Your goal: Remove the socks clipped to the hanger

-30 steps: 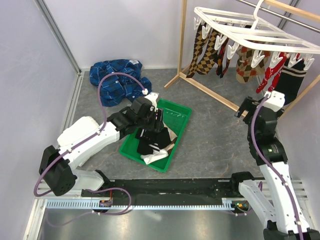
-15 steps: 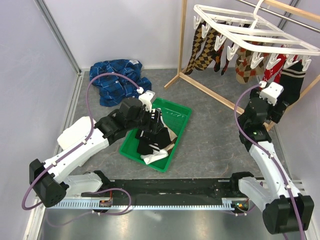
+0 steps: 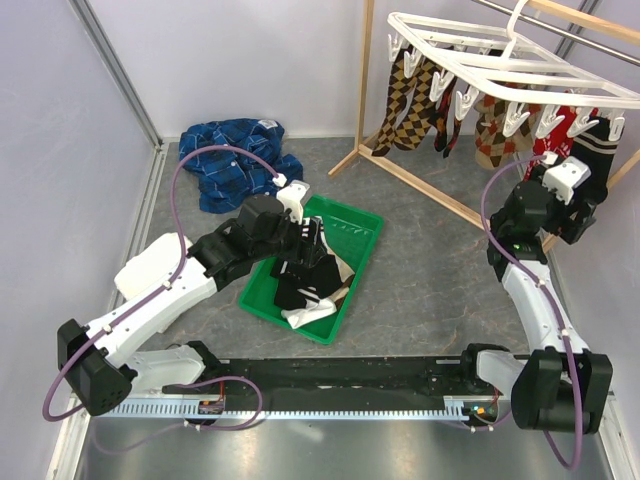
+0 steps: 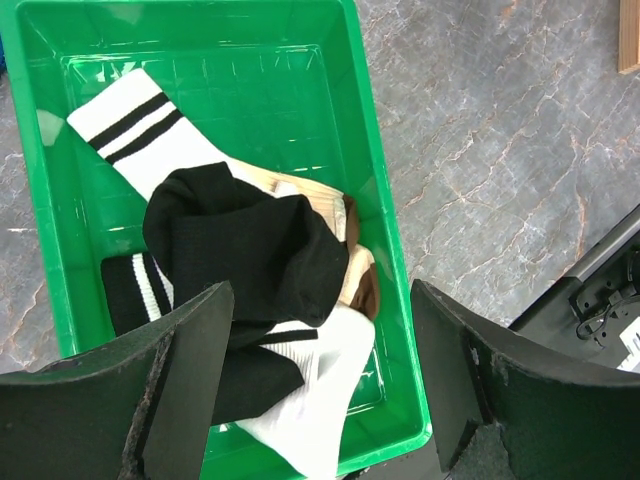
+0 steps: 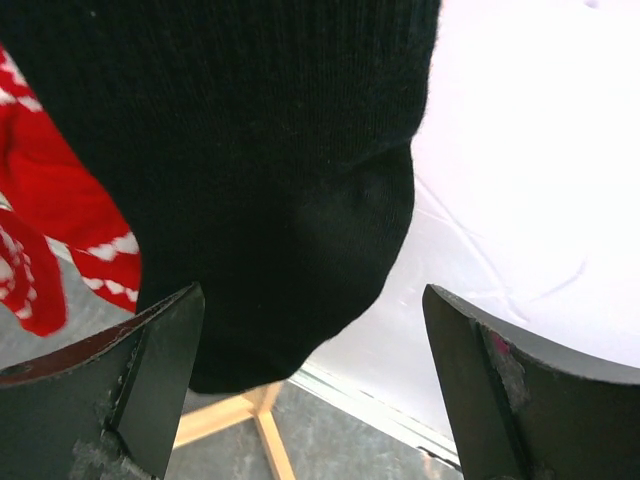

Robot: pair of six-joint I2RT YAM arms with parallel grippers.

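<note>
The hanger (image 3: 500,60) hangs from the wooden stand (image 3: 420,182) over the table's far right corner. Socks (image 3: 405,95) are clipped along it: argyle, red and black. The right gripper (image 5: 310,370) is raised to the black sock (image 5: 250,150) at the right end, fingers fully apart on either side of its toe, gripping nothing. The left gripper (image 4: 320,380) hovers over the green tray (image 4: 260,90) near the table's centre, fingers wide apart and empty. Loose socks (image 4: 240,250) lie piled in the tray.

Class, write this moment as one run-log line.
left gripper open above green bin | right gripper open at black sock | argyle socks on hanger
</note>
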